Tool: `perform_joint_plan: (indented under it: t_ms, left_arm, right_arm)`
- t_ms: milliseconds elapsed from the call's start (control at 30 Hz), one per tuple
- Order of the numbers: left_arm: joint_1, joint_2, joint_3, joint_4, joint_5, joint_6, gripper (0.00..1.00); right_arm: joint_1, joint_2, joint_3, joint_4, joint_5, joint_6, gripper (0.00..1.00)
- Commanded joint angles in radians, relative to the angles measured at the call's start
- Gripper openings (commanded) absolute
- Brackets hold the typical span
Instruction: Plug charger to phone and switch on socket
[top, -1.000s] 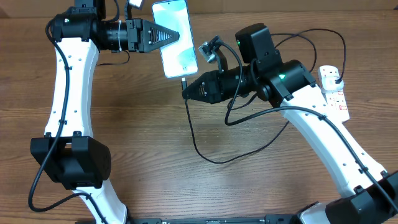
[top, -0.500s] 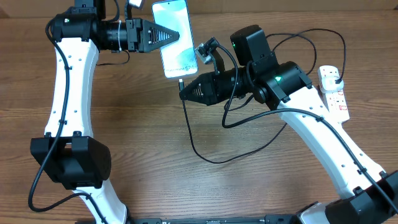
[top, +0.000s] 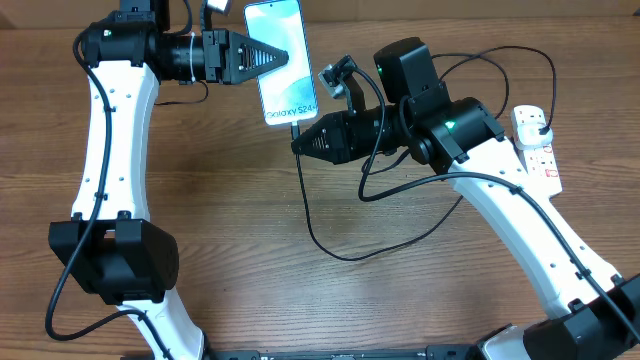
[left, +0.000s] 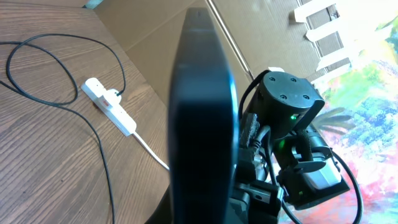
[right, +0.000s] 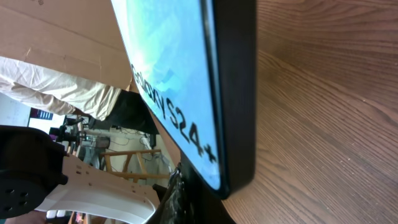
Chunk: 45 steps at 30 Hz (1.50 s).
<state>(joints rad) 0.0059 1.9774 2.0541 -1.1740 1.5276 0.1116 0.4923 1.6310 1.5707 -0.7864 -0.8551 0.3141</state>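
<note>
The phone (top: 287, 92) is held upright-tilted above the table at the back, screen up, with "Galaxy S24+" at its lower end. My left gripper (top: 279, 57) is shut on its upper part. My right gripper (top: 300, 143) is shut on the charger's connector tip (top: 296, 129), which sits right at the phone's bottom edge. The black cable (top: 330, 250) loops down over the table and back to its plug (top: 541, 124) in the socket (top: 538, 152) at the far right. The right wrist view shows the phone's lower end (right: 180, 99) close up; the tip is hidden there.
In the left wrist view the phone's dark edge (left: 202, 118) fills the middle, with the socket (left: 111, 107) and cable (left: 102, 162) on the table to the left. The socket's white cord (left: 152, 152) runs toward the phone. The right arm (left: 287, 118) is just behind.
My right gripper has shifted slightly left and up with the connector tip, ending against the phone's bottom edge. The phone's lettering now shows in the overhead view. The left arm has held still.
</note>
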Motion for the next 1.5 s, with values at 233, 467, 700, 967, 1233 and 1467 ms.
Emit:
perform_joint_plan:
  t_ms: [233,467,700,967,1233,1467]
  left_arm:
    - [-0.007,-0.008,0.01,0.008,0.055,0.005,0.04]
    - [-0.007,-0.008,0.01,0.008,0.055,0.016,0.04]
    - [-0.007,-0.008,0.01,0.007,0.055,0.015,0.04]
    - [-0.007,-0.008,0.01,0.008,0.055,0.016,0.04]
    - [-0.007,-0.008,0.01,0.007,0.055,0.015,0.04]
    - [-0.007,-0.008,0.01,0.007,0.055,0.015,0.04]
  right_arm:
    - [-0.005,-0.002,0.007,0.008,-0.039,-0.004,0.04]
    - [-0.006,-0.002,0.007,0.007,-0.066,-0.008,0.04]
    - [-0.006,-0.002,0.007,0.008,-0.044,-0.007,0.04]
    - [-0.006,-0.002,0.007,0.022,-0.035,-0.007,0.04]
    - [-0.006,-0.002,0.007,0.032,-0.032,-0.003,0.04]
    - [-0.006,-0.002,0.007,0.048,-0.021,0.008,0.04]
